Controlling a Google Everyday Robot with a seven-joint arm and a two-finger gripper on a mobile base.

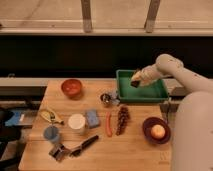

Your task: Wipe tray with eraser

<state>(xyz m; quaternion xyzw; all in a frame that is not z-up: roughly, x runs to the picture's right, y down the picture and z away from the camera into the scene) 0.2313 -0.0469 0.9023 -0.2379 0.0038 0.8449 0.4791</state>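
The green tray stands at the table's back right. My gripper hangs over the tray's back left part, at the end of the pale arm that reaches in from the right. It is shut on a small dark block, the eraser, though I cannot tell if it touches the tray floor.
Left of the tray stand a small metal cup and an orange-red bowl. In front lie a blue sponge, white cup, blue cup, banana, grapes, a dark bowl with fruit and a black-handled tool.
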